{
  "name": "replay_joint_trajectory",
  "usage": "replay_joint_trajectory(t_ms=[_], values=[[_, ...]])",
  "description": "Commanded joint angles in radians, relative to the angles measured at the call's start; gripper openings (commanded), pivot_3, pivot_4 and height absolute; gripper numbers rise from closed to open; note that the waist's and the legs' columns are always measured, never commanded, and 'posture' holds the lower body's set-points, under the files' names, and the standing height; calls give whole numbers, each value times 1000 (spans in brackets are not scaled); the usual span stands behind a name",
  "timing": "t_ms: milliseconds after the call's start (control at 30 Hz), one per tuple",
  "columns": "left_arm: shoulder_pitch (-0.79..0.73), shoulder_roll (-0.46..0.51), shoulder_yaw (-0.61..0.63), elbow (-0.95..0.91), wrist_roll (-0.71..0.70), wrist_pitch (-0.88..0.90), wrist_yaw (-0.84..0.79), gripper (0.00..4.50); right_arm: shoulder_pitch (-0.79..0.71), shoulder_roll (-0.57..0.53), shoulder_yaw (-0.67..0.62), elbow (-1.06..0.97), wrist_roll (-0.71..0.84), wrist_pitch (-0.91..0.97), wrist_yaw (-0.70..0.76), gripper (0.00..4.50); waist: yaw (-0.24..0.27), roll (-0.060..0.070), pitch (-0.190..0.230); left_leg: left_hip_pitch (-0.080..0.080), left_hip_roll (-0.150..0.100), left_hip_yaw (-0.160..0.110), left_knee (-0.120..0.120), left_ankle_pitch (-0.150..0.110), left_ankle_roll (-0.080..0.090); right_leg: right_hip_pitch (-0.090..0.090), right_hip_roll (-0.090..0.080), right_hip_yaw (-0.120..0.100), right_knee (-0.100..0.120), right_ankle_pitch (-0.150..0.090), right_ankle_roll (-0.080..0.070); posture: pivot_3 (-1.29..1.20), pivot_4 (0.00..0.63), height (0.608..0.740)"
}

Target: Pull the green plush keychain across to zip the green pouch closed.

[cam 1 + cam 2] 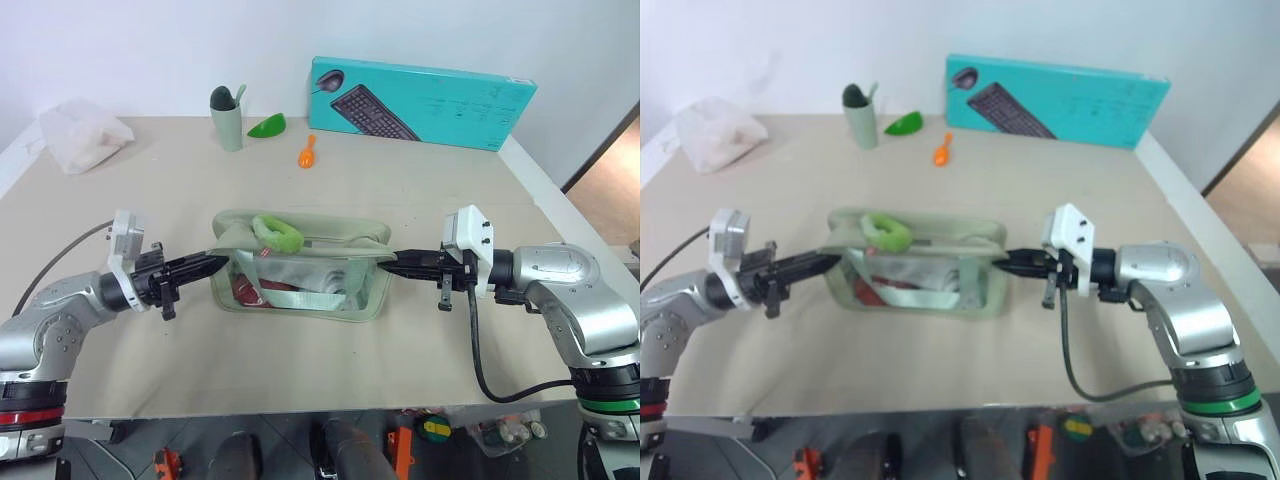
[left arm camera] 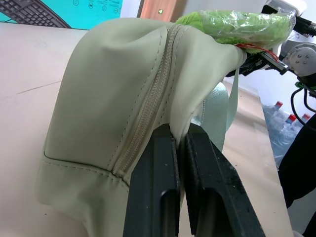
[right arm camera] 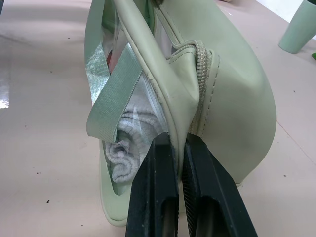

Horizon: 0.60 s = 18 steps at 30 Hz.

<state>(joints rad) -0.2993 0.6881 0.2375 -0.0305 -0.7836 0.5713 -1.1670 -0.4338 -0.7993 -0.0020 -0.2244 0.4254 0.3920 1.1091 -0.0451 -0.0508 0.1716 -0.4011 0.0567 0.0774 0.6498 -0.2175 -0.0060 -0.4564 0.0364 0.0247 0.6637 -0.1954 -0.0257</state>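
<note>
Green pouch (image 1: 300, 275), one, lying mid-surface, nearest item to the robot; clear window facing front, red and white contents inside.

Left hand (image 1: 218, 264), one: fingers pressed together, pinching the pouch's end at 9 o'clock.

Right hand (image 1: 390, 262), one: fingers pressed together, pinching the opposite end at 3 o'clock. Pouch held stretched between the two.

Green plush keychain (image 1: 278, 232), one: resting on the pouch's top edge toward the 9 o'clock end, just beside the left hand, touched by neither hand.

Progress, as judged: both ends secured, pull not begun. Most of the top appears still open toward 3 o'clock. Remaining: take the keychain and draw it across to the right-hand end, which seems to need one hand freed.

Beyond the pouch, at 12 o'clock: orange utensil (image 1: 307, 152), one; grey-green cup (image 1: 227, 119), one; glossy green leaf piece (image 1: 267, 126), one. At 10 o'clock: white plastic bag (image 1: 83, 134), one. At 1 o'clock, farthest: teal keyboard box (image 1: 420, 101), one.

Surface (image 1: 150, 190): beige, one.
</note>
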Motion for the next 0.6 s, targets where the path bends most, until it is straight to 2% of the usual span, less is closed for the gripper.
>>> replay_joint_trajectory(t_ms=[33, 233, 267, 433, 600], values=[[-10, 0, -1, -3, 10, -26, -20, 4, 1, -13, -23, -32, 19, 17, -1, 343, 0, 0, 0, 0, 0, 0, 0, 0, 0, 0, 0, 0, 0, 0, 0, 0, 150, 740], [-7, -5, -4, 0, 17, -37, -27, 0, -19, -20, -59, -29, 76, 78, -1, 2445, 0, 0, 0, 0, -1, 0, 0, 0, 0, 0, -1, 0, 0, 0, 0, 0, 150, 740], [-7, -6, -4, 0, 19, -38, -28, 0, -17, -25, -68, -32, 84, 84, 2, 2668, 0, 0, 0, 0, -1, 0, 0, 0, 0, 0, -1, 0, 0, 0, 0, 0, 150, 740], [-7, -14, -9, -20, 18, -30, -13, 0, -24, -49, -165, -36, 147, 101, -2, 4419, 1, 0, 0, -1, -2, 0, 0, 0, 0, 0, -3, 0, 0, 1, 2, 0, 150, 740], [-6, -12, -8, -43, 10, -14, 0, 0, -94, -56, -279, -59, 284, 159, -28, 4419, 0, 0, 0, -1, -5, 0, 0, 0, 0, 0, -5, 0, 0, 1, 2, 0, 150, 740]])
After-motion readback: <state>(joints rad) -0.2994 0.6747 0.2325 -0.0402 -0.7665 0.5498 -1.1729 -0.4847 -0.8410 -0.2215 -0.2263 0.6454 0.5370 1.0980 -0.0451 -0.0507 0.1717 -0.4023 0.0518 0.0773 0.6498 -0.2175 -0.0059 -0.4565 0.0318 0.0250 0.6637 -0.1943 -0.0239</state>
